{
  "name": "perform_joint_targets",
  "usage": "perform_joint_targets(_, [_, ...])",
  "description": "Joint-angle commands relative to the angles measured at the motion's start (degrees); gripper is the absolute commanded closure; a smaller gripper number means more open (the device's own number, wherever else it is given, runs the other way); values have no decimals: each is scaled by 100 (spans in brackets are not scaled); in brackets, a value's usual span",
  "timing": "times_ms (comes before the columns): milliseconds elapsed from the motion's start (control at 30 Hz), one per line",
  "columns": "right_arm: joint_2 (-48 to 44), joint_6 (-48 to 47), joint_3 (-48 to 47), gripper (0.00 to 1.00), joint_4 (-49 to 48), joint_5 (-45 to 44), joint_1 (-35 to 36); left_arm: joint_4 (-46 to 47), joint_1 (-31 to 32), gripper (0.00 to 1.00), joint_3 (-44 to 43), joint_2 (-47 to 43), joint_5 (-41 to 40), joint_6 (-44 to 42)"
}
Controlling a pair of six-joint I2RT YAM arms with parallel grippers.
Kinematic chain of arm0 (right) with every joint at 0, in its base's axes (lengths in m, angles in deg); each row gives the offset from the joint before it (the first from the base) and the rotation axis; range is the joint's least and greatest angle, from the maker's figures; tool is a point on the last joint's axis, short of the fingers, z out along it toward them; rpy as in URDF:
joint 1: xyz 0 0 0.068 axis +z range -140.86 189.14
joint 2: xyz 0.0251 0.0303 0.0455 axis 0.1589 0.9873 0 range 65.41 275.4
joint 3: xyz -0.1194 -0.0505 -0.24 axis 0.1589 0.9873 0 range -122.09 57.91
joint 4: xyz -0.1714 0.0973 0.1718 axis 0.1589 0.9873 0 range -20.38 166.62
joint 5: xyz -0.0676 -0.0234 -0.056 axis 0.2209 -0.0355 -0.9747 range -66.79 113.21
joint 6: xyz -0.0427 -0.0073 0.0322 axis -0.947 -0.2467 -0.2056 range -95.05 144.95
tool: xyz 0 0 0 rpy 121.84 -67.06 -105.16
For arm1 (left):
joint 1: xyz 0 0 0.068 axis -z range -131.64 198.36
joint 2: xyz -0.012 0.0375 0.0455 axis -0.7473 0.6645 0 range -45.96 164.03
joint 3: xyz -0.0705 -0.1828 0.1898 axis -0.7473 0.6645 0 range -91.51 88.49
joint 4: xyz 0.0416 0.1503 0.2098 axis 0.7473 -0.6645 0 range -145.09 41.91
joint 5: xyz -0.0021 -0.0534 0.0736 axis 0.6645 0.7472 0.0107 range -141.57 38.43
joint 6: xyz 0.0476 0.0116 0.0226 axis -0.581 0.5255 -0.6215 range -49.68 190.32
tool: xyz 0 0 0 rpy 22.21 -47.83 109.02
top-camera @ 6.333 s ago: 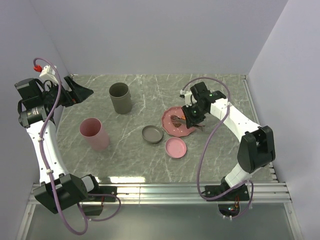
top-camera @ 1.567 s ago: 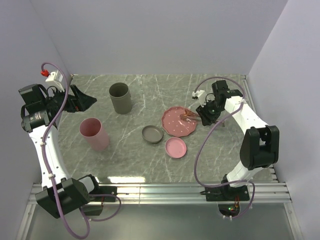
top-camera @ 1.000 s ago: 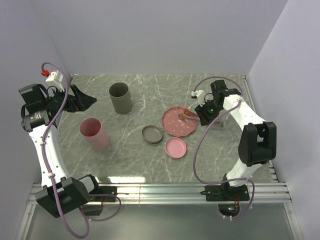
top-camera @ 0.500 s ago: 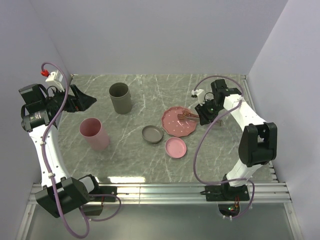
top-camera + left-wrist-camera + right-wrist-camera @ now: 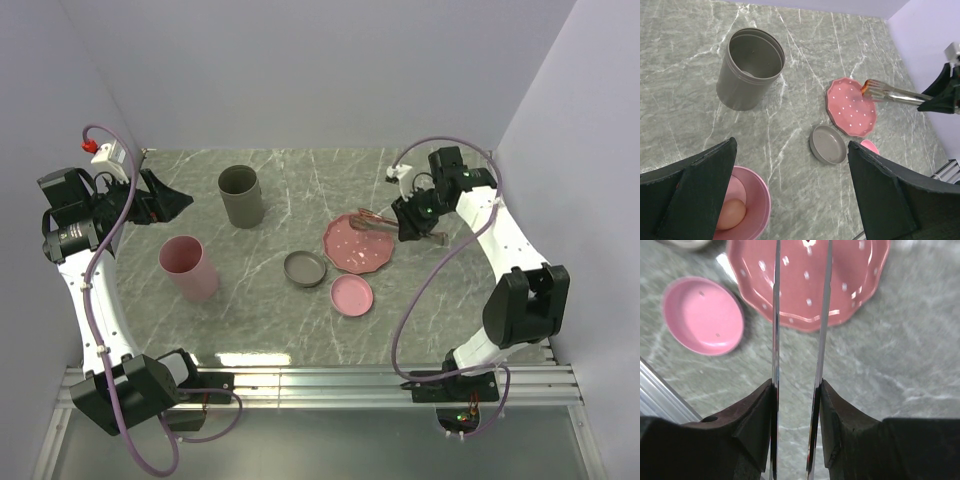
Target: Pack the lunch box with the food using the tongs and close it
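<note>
**Tongs squeezed in and raised over the plate, with a sausage bit at the tips**

The tongs (image 5: 892, 93) have gone from slack to pressed. In the right wrist view their two arms run nearly parallel with only a narrow gap between them. Over the last second the right gripper (image 5: 796, 395) has tightened on those arms near the joined end. The tongs have also drawn away from the near side of the plate (image 5: 850, 112), and their tips now sit over its far rim.

In the left wrist view a small orange-brown sausage bit (image 5: 866, 86) sits right at the flattened tips. It looks pinched, but the tips are small in that view. I cannot rule out that the bit is merely lying against them.

If the grip is good, the pick is done and the carry comes next. The rest of the plate looks bare.

Near the plate, the grey lid (image 5: 828, 144) and the pink lid (image 5: 703, 315) both lie off their containers on the table (image 5: 790, 30). Farther left, the grey tin (image 5: 750, 67) stands open. The pink tub (image 5: 757, 197) already holds the egg (image 5: 732, 212).

The left gripper (image 5: 168, 195) hangs wide apart above the pink tub, holding nothing.
</note>
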Motion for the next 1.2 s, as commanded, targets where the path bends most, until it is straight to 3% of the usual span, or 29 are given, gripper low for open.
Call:
perform_joint_targets(0, [-290,234,-713,62,194,400,242,227,-18,1,-123,-22,120,113])
perform_joint_targets(300, [281,1112,-2320,63,-138,444,1384,500,-18,1,-17,22,296,368])
perform_joint_targets(667, [2082,1966,-4693,63,-807,304,2299,473,-26,2,27,66,217,306])
perform_joint_targets(1167, [3243,2335,-5144,63,-1642,189,2721,570,-26,2,229,92,155,306])
